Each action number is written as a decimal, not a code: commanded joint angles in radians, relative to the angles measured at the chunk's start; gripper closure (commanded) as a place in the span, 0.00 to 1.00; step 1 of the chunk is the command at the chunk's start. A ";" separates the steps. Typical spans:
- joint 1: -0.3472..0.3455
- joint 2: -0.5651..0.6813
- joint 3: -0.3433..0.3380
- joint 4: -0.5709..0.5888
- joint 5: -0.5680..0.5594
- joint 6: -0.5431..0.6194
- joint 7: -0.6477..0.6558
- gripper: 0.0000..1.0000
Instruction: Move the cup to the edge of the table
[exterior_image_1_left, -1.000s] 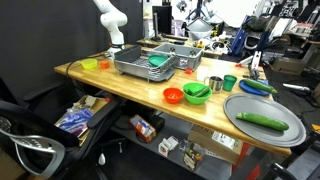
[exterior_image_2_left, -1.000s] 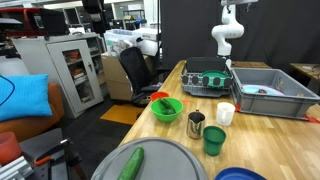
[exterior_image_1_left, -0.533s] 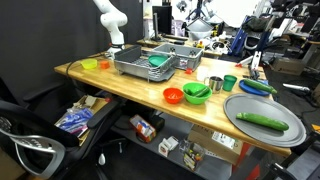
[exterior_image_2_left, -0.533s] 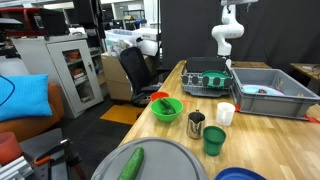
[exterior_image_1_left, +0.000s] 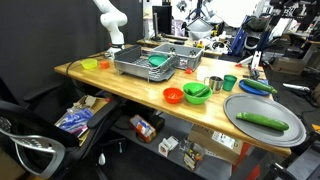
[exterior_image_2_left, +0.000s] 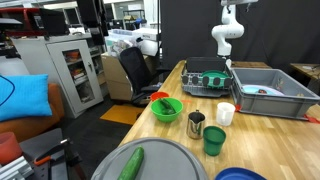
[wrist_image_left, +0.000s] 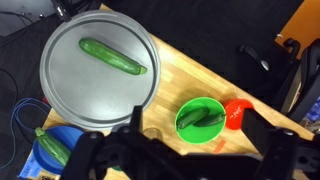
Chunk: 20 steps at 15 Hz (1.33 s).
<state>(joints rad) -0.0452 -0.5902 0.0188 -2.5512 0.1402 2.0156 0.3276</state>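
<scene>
The hand (wrist_image_left: 178, 156) hangs high, jaws wide. The cup (exterior_image_1_left: 215, 83) stands on the bench (exterior_image_1_left: 110, 80) near the green bowl (wrist_image_left: 200, 118), probably hidden beneath the hand. Descend straight and straddle only that 1 cup.

You see the long light wooden table (exterior_image_1_left: 130, 86) from its long side, a bit far off. Another camera looks along it from the end with the big round grey tray (exterior_image_2_left: 150, 160). Your wrist camera looks down on that tray and the small green bowl (wrist_image_left: 200, 120); all three views share both.

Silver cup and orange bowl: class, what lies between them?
The green bowl sits between the silver cup and the orange bowl, shown in an exterior view.
</scene>
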 joint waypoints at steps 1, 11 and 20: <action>-0.013 0.069 -0.016 0.039 0.048 0.088 -0.007 0.00; -0.032 0.435 -0.081 0.167 0.115 0.302 0.041 0.00; -0.032 0.507 -0.100 0.187 0.148 0.308 0.020 0.00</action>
<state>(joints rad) -0.0720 -0.0833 -0.0861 -2.3655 0.2888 2.3263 0.3470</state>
